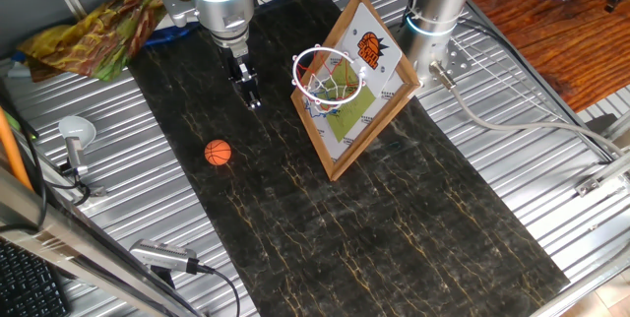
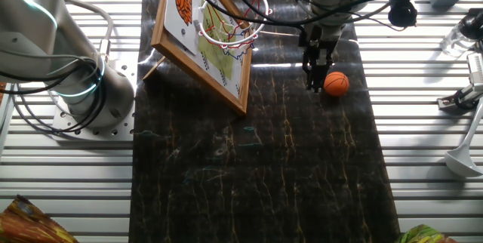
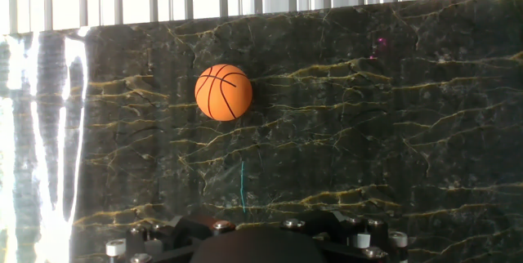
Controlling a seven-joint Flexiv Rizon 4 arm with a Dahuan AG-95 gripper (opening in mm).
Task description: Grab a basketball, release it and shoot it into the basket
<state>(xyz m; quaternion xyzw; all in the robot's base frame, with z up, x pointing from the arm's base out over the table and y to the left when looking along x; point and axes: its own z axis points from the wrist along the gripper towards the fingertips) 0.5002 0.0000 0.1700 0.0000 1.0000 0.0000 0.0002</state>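
The basketball (image 1: 218, 153) lies on the mat, near a long side edge; the hand (image 1: 253, 98) hangs apart, holding nothing, its gap unclear.

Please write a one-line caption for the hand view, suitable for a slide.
Hand view: the orange basketball rests on the dark marble-patterned mat, ahead of the gripper, not yet grasped.

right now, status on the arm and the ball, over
End effector empty, aperture unclear. Small orange toy basketball lying free on dark marble mat, apart from fingers. Nothing between them.
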